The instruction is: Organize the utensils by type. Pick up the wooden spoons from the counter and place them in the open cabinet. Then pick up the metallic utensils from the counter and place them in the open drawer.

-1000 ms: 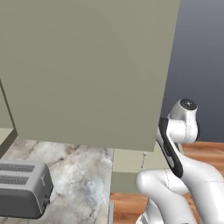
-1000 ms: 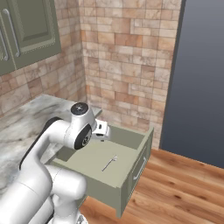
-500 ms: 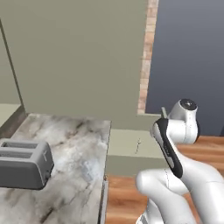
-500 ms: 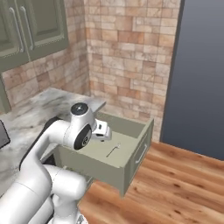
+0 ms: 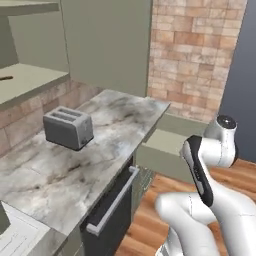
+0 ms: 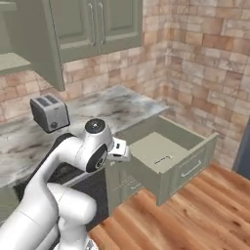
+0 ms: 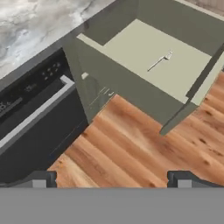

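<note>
One thin silver-grey metallic utensil lies flat on the pale floor of the open drawer, toward the drawer's front half; from the right base view I see it as a short sliver near the front panel. The drawer is pulled far out from under the tabletop, over the wooden floor.

On the shelf of the open cabinet, at the far left edge of the left base view, a dark brown sliver lies flat; I cannot tell for sure that it is a wooden spoon.

My claw is released, its two dark fingertips spread wide with nothing between them. It hangs above the wooden floor, looking down at the drawer's side wall and the dark oven front with its long pale bar handle.

A grey toaster stands on the marbled tabletop, well apart from the drawer. Closed olive-green wall cupboards hang against the brick wall.
</note>
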You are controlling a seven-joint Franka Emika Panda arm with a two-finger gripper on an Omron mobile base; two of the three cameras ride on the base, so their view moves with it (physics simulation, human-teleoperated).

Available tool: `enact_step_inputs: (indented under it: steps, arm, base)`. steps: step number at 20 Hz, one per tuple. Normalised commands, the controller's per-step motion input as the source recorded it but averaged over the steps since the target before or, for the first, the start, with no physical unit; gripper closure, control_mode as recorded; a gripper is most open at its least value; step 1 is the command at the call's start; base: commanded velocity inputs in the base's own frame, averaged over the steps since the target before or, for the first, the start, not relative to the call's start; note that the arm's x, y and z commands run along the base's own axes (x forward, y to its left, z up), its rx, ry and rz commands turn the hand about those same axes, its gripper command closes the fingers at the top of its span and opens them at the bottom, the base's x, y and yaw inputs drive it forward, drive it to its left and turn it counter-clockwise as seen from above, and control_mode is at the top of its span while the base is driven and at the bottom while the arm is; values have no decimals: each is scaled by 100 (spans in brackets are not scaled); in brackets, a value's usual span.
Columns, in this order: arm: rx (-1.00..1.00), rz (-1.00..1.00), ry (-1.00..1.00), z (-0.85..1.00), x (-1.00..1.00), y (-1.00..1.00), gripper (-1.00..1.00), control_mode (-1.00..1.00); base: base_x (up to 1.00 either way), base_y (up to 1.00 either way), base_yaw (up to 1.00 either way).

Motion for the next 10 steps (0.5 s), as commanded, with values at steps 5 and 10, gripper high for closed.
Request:
enact_step_inputs:
  steps: [5, 10]
  arm:
    - [0, 0, 0, 0, 0, 0, -100, 100]
    - [0, 0, 0, 0, 0, 0, -100, 100]
  base:
    - [-58, -32, 96]
    - [-38, -8, 100]
